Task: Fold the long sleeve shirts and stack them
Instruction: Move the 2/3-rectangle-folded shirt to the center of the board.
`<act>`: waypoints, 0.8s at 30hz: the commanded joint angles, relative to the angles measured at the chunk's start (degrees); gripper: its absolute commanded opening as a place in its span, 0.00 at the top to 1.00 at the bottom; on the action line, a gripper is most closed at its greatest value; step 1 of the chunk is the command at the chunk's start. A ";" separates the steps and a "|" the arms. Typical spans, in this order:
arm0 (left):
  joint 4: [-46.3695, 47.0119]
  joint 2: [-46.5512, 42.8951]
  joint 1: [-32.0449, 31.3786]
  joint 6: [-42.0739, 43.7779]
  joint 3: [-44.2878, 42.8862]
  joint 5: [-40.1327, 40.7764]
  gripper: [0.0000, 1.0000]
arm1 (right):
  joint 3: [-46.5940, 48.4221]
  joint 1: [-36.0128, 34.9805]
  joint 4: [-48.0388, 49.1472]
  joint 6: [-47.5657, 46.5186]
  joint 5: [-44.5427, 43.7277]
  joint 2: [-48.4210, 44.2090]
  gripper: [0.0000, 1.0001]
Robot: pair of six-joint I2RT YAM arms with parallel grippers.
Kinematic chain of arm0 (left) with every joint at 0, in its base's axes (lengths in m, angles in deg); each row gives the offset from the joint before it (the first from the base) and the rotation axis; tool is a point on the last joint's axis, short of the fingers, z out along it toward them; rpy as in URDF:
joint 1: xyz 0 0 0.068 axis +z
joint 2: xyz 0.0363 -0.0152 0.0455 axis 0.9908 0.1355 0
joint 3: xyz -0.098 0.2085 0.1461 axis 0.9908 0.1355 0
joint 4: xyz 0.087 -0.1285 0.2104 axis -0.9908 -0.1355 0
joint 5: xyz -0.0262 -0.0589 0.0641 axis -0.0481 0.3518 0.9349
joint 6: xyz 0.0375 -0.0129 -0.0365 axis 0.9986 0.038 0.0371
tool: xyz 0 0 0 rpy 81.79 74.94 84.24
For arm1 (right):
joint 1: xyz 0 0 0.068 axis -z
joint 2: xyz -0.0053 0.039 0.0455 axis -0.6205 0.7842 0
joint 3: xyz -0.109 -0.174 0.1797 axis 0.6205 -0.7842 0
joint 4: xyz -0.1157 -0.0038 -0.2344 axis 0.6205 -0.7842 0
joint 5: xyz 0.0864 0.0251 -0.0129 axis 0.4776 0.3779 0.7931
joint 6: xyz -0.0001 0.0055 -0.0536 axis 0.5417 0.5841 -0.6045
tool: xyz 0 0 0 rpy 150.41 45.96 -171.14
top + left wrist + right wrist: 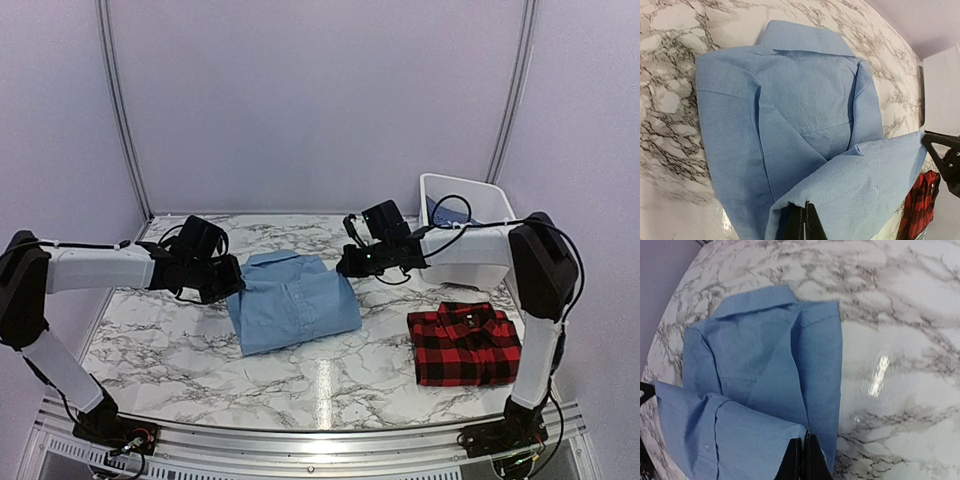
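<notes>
A white marble-look table with grey veins (330, 385) fills the floor of a small booth. Plain pale walls (320, 100) stand behind it and at both sides, with thin metal poles (120, 110) running up them. A metal rail (320, 440) runs along the near edge.

A light blue cloth shirt with a collar (295, 300) lies in the middle of the table, partly folded, collar to the far side. The left gripper (804, 222) has its fingers pressed together on the shirt's left side. The right gripper (802, 460) pinches the shirt's right side the same way. Between them a flap of blue cloth is lifted over the rest of the shirt.

A red-and-black plaid shirt (465, 343) lies folded near the right front, well apart from the blue one. A white plastic bin (485, 195) stands at the far right corner, behind the right arm. A dark blue cloth (445, 212) shows inside it.

Bare table lies in front of the blue shirt, to its left, and between the two shirts.
</notes>
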 commanded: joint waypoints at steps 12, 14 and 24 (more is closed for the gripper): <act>-1.28 26.77 18.53 8.16 -21.62 -7.22 1.00 | 54.14 2.03 -2.15 -5.56 1.43 36.69 1.00; -1.08 30.07 18.90 8.31 -24.18 -7.94 1.00 | 58.07 2.00 -1.76 -4.70 3.20 40.30 1.00; 0.20 31.28 16.40 7.74 -21.03 -12.02 1.00 | 37.99 0.56 2.78 0.28 5.49 32.87 1.00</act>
